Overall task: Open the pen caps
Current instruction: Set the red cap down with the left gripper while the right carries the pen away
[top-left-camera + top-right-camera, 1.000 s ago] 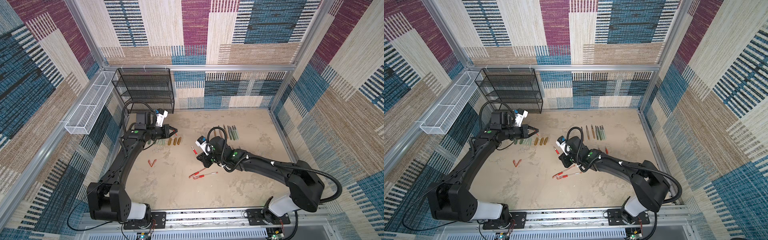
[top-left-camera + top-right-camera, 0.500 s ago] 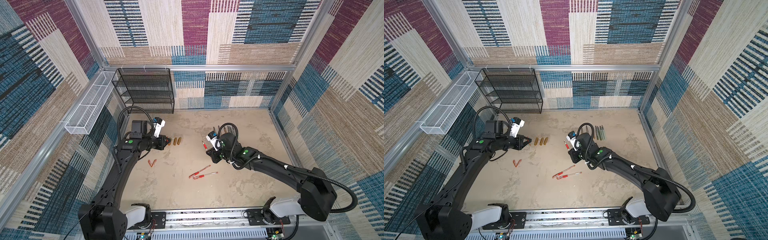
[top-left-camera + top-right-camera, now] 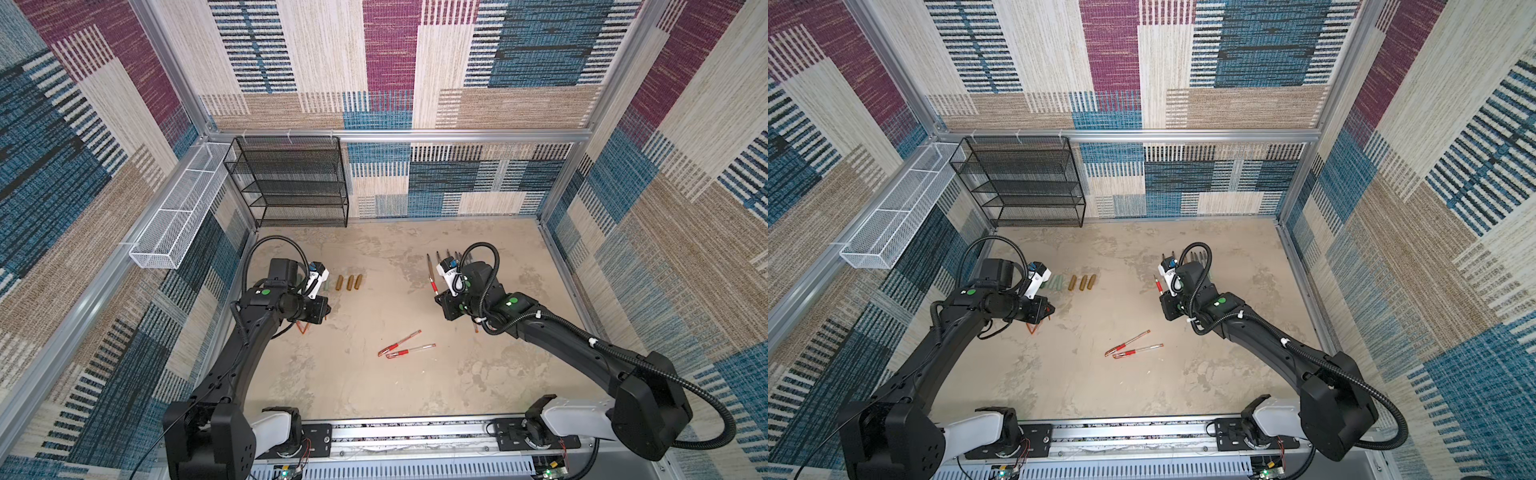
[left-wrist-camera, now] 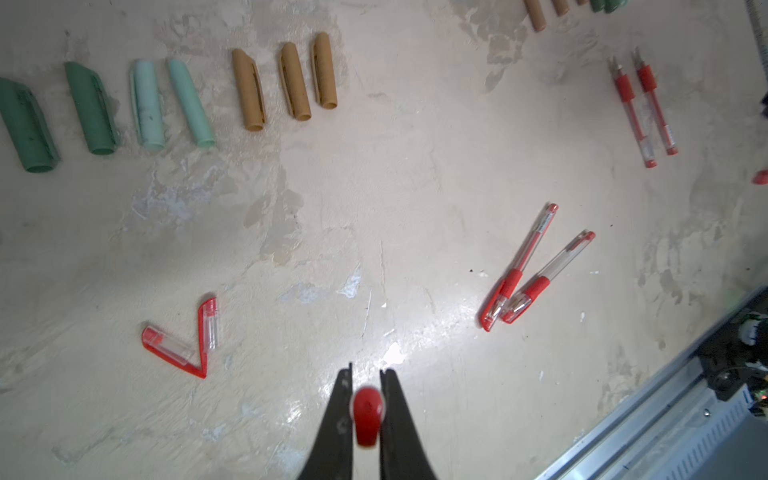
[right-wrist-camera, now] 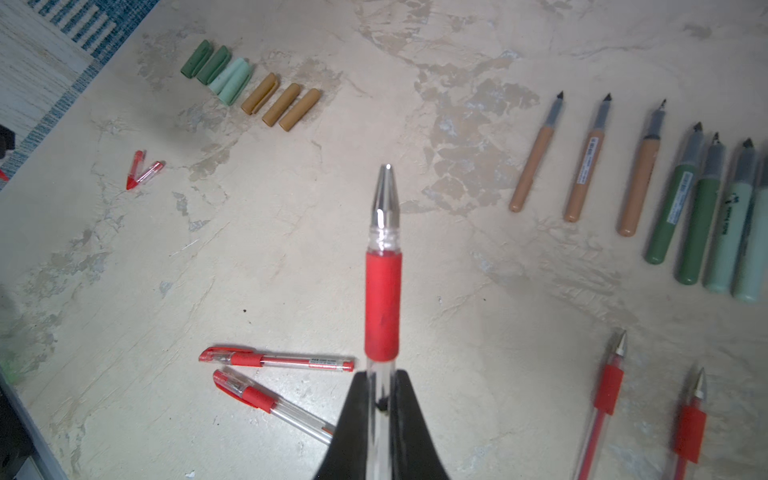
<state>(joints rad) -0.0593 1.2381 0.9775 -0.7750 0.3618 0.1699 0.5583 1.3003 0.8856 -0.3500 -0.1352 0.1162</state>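
Pinching a red cap (image 4: 367,419), left tool (image 4: 368,370); right tool (image 5: 382,373) clamps an uncapped pen (image 5: 383,303).

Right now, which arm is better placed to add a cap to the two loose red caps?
Left: the left gripper holds a red cap near the loose red caps; the right gripper holds an uncapped pen, farther off.

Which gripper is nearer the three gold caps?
Left. The left gripper is close to the gold caps, on their near side; the right gripper is well off to their right.
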